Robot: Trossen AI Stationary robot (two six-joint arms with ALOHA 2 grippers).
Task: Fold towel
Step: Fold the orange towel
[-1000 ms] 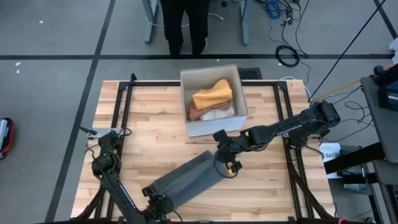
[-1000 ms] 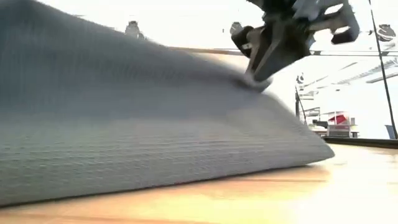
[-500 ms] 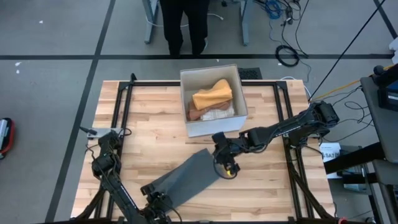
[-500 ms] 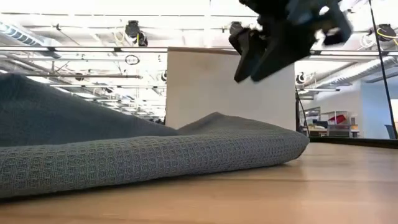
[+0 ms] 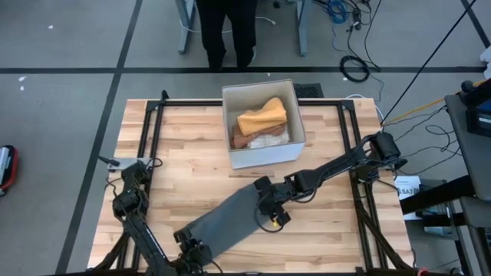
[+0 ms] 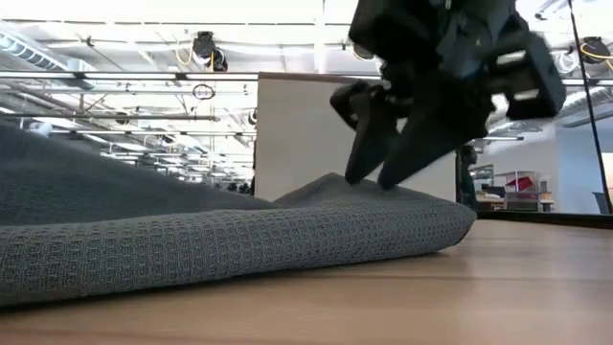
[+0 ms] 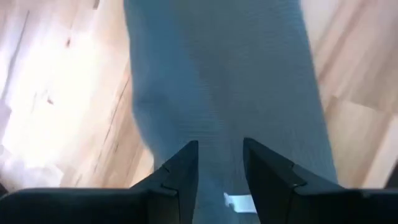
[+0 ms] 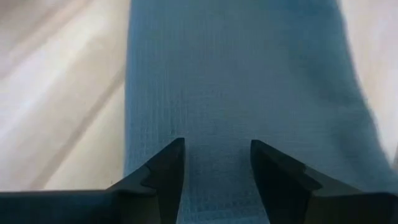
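Note:
A grey waffle-weave towel [image 5: 226,218], folded into a long strip, lies flat and slantwise on the wooden table [image 5: 184,146], near the front. My right gripper [image 5: 267,208] stands open at the strip's far right end [image 6: 412,216], its fingers [image 8: 168,168] apart over the cloth [image 8: 236,74]. At the strip's near left end my left gripper [image 5: 193,247] is open above the towel [image 7: 224,81], with a white tag [image 7: 239,202] showing between its fingers. Whether the left fingers touch the cloth cannot be told. My right gripper's open fingertips [image 6: 362,172] reach the top face of the towel's far right end [image 6: 330,187], at a low hump in the cloth. They come slanting down from the table's right side. Nothing is pinched between them, and the towel lies on the table.
A white box [image 5: 265,159] holding folded orange and brown cloths [image 5: 262,116] stands at the table's far middle, close behind the right arm. Black frame rails [image 5: 153,130] run along the table's sides. A person [image 5: 226,31] stands beyond the far edge.
My right gripper has opened and let go of the towel's far right end, which it held raised. That end has fallen, and the strip now lies flat on the table. The open gripper has then come down toward the near left, onto that end.

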